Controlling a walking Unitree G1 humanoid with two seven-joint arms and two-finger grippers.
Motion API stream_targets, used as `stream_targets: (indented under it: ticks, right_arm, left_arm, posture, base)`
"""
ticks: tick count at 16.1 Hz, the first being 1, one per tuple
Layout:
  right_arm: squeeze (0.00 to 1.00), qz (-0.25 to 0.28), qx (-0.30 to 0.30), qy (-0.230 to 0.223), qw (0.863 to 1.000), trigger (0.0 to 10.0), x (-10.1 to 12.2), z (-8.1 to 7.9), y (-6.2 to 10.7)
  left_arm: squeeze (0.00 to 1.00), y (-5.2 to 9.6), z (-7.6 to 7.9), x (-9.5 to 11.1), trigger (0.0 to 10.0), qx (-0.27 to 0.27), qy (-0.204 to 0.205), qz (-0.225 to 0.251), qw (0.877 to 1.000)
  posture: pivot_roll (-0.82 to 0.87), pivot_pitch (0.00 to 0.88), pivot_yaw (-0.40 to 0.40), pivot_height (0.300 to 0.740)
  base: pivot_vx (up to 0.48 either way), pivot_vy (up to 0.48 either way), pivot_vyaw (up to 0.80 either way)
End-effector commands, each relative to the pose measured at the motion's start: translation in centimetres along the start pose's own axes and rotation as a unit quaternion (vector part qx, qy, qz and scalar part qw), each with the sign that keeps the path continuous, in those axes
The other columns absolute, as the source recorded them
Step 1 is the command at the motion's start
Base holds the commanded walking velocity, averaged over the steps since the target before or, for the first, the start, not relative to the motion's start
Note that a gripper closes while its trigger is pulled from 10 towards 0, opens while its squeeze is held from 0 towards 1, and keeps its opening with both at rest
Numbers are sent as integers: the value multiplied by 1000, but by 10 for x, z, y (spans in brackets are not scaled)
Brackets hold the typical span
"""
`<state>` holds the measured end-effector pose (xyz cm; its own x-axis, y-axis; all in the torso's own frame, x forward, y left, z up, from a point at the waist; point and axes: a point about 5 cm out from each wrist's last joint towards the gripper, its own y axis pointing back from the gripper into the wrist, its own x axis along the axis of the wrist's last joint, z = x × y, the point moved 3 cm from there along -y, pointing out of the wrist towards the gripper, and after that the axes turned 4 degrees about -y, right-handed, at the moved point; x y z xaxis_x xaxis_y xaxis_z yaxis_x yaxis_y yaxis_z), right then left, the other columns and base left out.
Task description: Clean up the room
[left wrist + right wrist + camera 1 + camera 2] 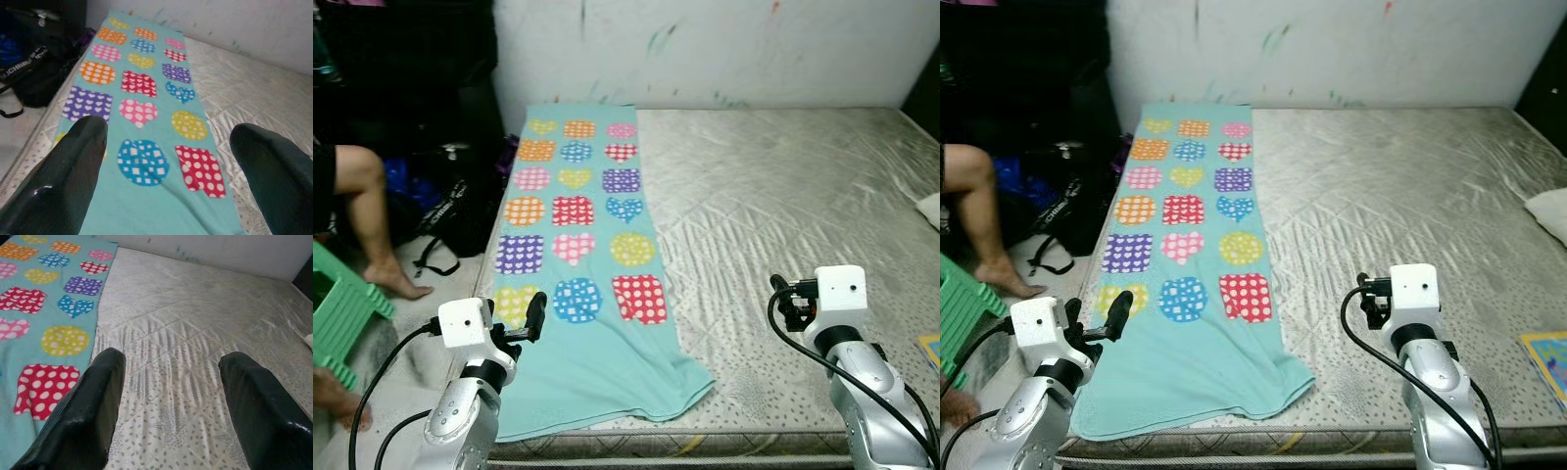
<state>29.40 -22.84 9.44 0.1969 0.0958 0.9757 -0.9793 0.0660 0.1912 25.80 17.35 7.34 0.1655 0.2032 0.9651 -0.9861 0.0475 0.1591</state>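
From the head cameras I see the teal blanket (582,264) lying flat along the left side of the bare mattress (783,215), its near corner rumpled by the bed's front edge — nothing folded or gathered yet, so I judge the tidying barely begun. My left gripper (534,316) hovers over the blanket's near left part, the right gripper (784,299) over bare mattress; neither holds anything. A person's leg (367,211) and a green stool (342,304) crowd the floor on the left beside a black bag (460,211), so room there is tight; the mattress to the right is open.

Left wrist: fingers (68,171) spread wide above the patterned cloth.

Right wrist: fingers (93,401) spread too, blanket edge just beside
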Motion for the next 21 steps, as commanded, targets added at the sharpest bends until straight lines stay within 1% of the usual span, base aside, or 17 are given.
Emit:
stream_targets:
  ticks: [1, 5, 13, 21]
  right_arm:
    - [0, -3, -2, -1, 1000, 10000, 0, 1, -1]
    - [0, -5, -2, 0, 1000, 10000, -1, 1, -1]
    - [0, -7, -1, 1, 1000, 10000, -2, 1, -2]
    - [0, -7, 0, 5, 1000, 10000, -2, 2, -2]
  left_arm:
    - [0, 0, 0, 3, 10000, -3, 1, 3, 1000]
    - [0, 1, 2, 4, 10000, -8, 0, 4, 1000]
    - [0, 1, 1, 3, 10000, -4, 3, 2, 1000]
    - [0, 2, 0, 3, 10000, -1, 15, 3, 1000]
  posture:
    - [-86, 0, 10, 740]
    - [-86, 0, 10, 740]
    - [-85, 0, 8, 740]
    - [-85, 0, 8, 740]
  base:
    - [0, 0, 0]
    - [0, 0, 0]
    - [-293, 0, 0]
    - [0, 0, 0]
